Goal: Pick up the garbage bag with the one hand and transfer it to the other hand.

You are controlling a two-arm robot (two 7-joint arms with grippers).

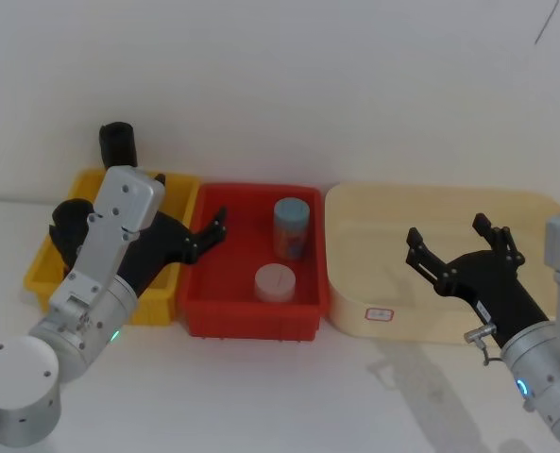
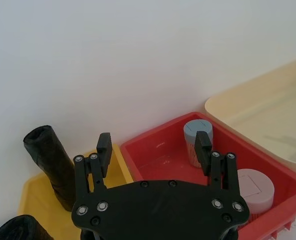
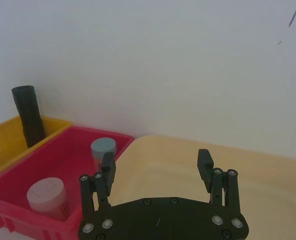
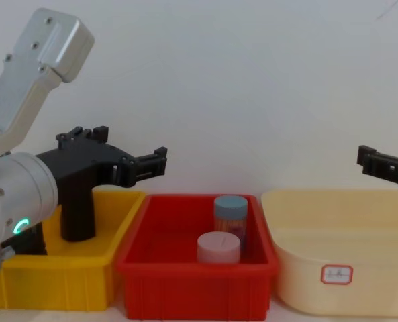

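1. My left gripper [image 2: 153, 145] hangs empty with its fingers spread wide, over the wall between the yellow plastic bin [image 1: 161, 304] and the red plastic bin [image 1: 251, 323].
2. The garbage bag [image 2: 50, 162], a thick black crinkly plastic roll, stands upright at the yellow bin's back, apart from the fingers.
3. My right gripper [image 1: 449, 238] hovers wide open above the cream tub [image 1: 355, 304].
4. Risk: a second black roll [image 1: 67, 226] lies under my left arm, so a careless reach could grab it or topple the bag.

A red bin [image 1: 251, 319] sat between a yellow bin [image 4: 58, 285] and a cream tub [image 1: 431, 245]. Inside it, a blue-lidded jar [image 1: 291, 226] stood toward the back wall and a pale-capped jar [image 1: 275, 283] near the front.
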